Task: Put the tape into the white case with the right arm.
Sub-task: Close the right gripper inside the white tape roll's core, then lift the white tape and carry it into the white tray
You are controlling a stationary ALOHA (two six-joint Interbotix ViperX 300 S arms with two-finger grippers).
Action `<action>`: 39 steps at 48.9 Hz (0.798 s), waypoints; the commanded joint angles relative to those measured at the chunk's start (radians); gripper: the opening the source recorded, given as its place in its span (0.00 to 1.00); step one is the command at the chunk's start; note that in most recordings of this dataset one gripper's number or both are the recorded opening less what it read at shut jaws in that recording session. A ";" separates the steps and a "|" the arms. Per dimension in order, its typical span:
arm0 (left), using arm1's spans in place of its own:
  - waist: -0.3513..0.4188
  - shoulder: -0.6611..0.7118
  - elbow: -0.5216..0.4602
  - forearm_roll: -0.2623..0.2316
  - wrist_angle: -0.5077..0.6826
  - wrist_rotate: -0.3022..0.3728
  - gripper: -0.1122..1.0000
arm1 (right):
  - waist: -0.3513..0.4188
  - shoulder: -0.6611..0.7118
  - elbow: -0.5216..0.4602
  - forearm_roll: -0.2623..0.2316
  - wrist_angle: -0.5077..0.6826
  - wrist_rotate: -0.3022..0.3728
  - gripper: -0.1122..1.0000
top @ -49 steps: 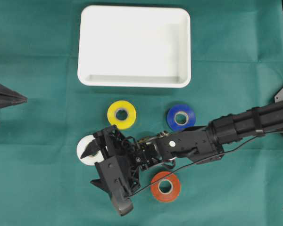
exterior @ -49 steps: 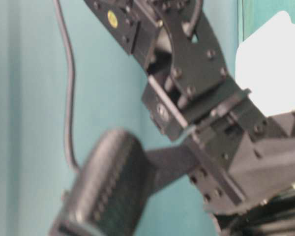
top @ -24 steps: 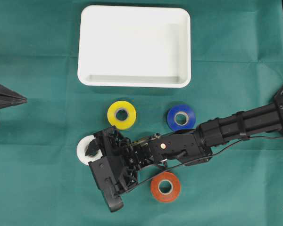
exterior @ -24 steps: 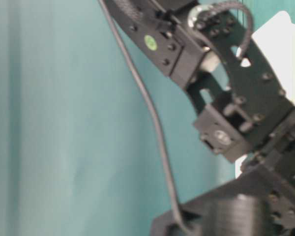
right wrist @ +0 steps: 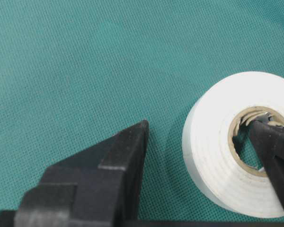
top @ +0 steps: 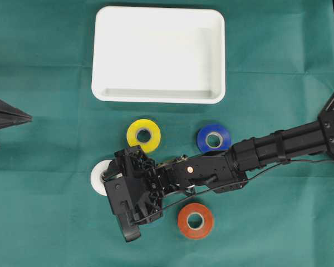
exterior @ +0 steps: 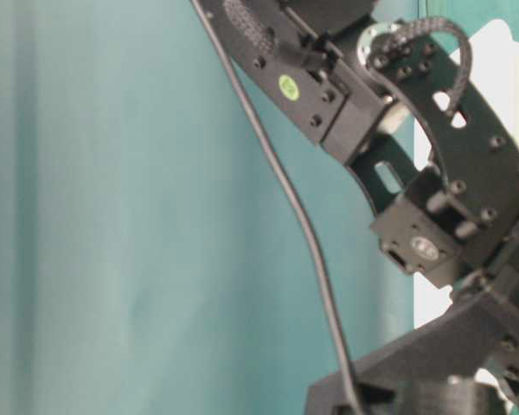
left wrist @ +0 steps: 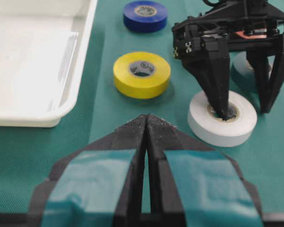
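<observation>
Right gripper lower now, jaws astride white tape wall.

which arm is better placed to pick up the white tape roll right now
Right. The right gripper straddles the white tape roll, one finger in its core, the other outside. The left gripper sits back from it, jaws shut.

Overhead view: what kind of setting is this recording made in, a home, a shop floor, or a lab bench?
Most likely a lab bench for robot manipulation trials: a plain green cloth covers the table, two black robot arms face each other, and tidy props, five coloured tape rolls and a white case, are the only things laid out.
</observation>
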 commanded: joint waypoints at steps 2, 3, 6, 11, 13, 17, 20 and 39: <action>-0.003 0.008 -0.011 0.002 -0.005 0.000 0.10 | -0.003 -0.023 -0.020 -0.002 0.000 0.000 0.48; -0.003 0.008 -0.011 0.002 -0.006 0.000 0.10 | -0.003 -0.023 -0.020 -0.002 0.000 0.002 0.43; -0.003 0.008 -0.011 0.000 -0.005 0.000 0.10 | -0.003 -0.023 -0.021 -0.002 0.002 0.000 0.28; -0.003 0.008 -0.011 0.000 -0.005 0.000 0.10 | -0.005 -0.023 -0.021 -0.002 0.002 -0.002 0.21; -0.003 0.008 -0.011 0.002 -0.005 0.000 0.10 | -0.003 -0.023 -0.021 -0.005 0.002 -0.002 0.16; -0.003 0.008 -0.011 0.000 -0.005 0.000 0.10 | -0.005 -0.025 -0.021 -0.017 0.002 -0.002 0.13; -0.003 0.008 -0.011 0.000 -0.005 0.000 0.10 | -0.005 -0.029 -0.020 -0.029 0.002 0.000 0.13; -0.003 0.008 -0.011 0.000 -0.005 0.000 0.10 | 0.000 -0.156 -0.020 -0.035 0.080 0.002 0.13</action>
